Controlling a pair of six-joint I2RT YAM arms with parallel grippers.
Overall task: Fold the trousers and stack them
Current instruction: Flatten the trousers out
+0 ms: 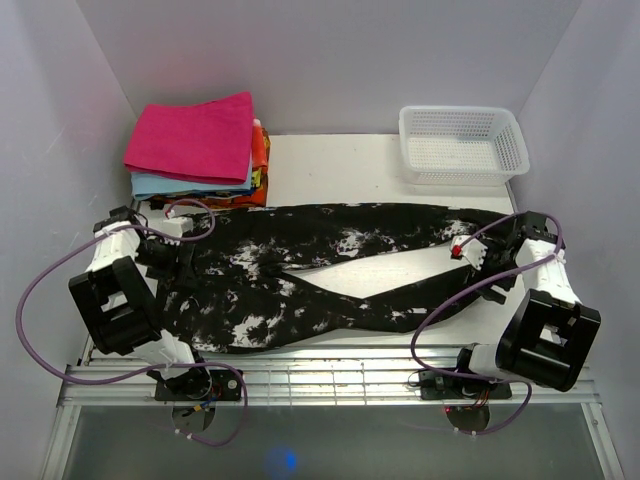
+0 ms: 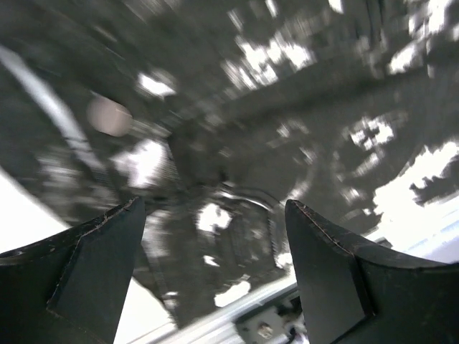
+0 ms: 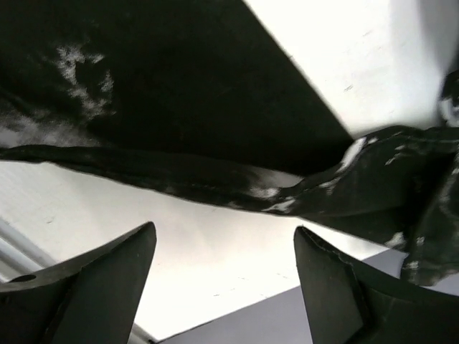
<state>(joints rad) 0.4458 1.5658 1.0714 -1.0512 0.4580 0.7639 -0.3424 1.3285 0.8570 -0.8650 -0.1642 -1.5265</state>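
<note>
The trousers (image 1: 330,270), black with white splotches, lie spread lengthwise across the white table (image 1: 330,170), waist at the left and both legs running right. My left gripper (image 1: 183,257) hangs over the waist end. In the blurred left wrist view its jaws (image 2: 213,203) stand wide apart above the fabric (image 2: 251,129), holding nothing. My right gripper (image 1: 476,256) is at the leg ends. Its wrist view shows it open (image 3: 225,228) over bare table (image 3: 215,265), with a trouser leg (image 3: 179,86) just beyond the fingertips.
A stack of folded cloths, pink (image 1: 192,135) over light blue and orange (image 1: 257,172), sits at the back left. A white mesh basket (image 1: 462,145) stands at the back right. A metal rail (image 1: 320,375) runs along the near edge, and walls close in both sides.
</note>
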